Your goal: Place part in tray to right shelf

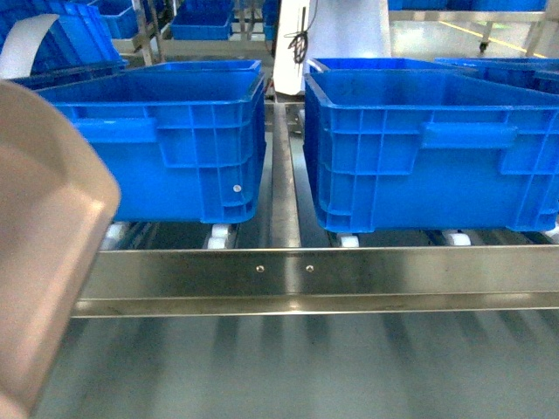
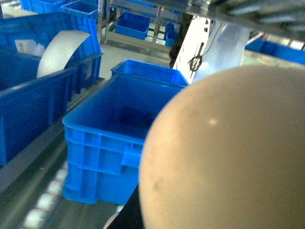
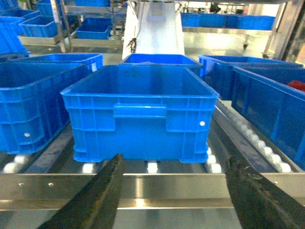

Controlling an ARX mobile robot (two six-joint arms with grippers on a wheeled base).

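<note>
The cream-beige glossy plastic part [image 1: 44, 236] fills the left edge, raised level for carrying; left fingers hidden. The right gripper [image 3: 174, 191] at frame bottom has its fingers spread, empty, before the stainless-steel roller shelf [image 3: 157, 183].

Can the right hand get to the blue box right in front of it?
Probably yes. The right hand is open and empty, and the blue crate sits straight ahead on the shelf's rollers. Only the shiny front rail lies between them, low down, so the hand would likely need to go over it.

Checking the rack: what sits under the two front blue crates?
White rollers of the right shelf show beneath both crates, behind the steel front rail. Rollers farther back are covered by the crates.
</note>
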